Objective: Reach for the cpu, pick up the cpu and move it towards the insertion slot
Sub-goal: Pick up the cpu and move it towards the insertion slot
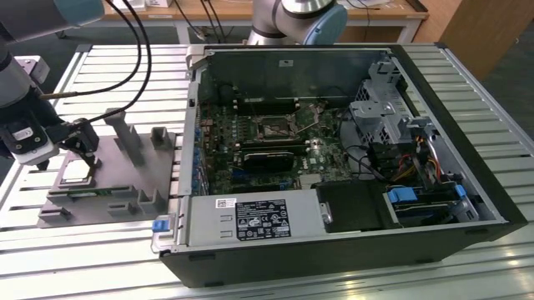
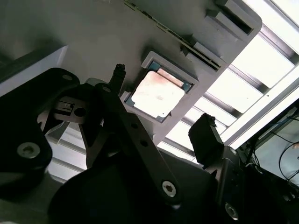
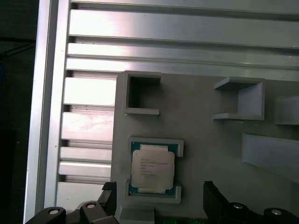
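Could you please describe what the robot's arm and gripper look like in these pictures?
The arm is a grey tube with a light blue joint cap. Black cables loop down to the gripper, which is black, with bolted linkage bars and two blocky fingers. A dark box with a white label sits at the wrist.

First wrist view: fingers (image 3: 212, 201) were cut by the edge, tips only. Second wrist view: gripper (image 2: 161, 107) links hid the fixture (image 2: 117, 28) next to the cpu (image 2: 158, 94). Exterior view: arm (image 1: 21, 87) at 9 o'clock from the case (image 1: 334, 262) ran off the edge, second arm (image 1: 296, 15) at 12 too. Slot (image 1: 274, 129) lever was too small to tell.
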Robot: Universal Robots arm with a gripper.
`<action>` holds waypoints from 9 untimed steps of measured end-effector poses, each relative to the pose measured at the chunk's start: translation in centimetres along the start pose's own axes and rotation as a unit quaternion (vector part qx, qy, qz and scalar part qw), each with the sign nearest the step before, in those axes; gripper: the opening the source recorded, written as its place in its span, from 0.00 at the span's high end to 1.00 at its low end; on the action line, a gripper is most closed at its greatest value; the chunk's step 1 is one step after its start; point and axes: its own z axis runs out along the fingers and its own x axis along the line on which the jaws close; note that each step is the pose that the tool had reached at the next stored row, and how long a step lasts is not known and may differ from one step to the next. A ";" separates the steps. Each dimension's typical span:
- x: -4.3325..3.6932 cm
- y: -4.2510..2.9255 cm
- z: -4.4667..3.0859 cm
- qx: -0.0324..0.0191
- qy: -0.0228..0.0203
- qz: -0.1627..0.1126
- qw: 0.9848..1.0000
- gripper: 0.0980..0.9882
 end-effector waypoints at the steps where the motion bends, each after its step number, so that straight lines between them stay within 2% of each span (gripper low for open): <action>1: 0.00 0.00 0.18 0.000 0.000 0.000 1.000 0.19; 6: 0.03 -0.04 1.09 0.000 0.000 0.000 1.000 0.19; 9: 0.03 -0.03 1.30 0.000 0.000 0.000 1.000 0.19</action>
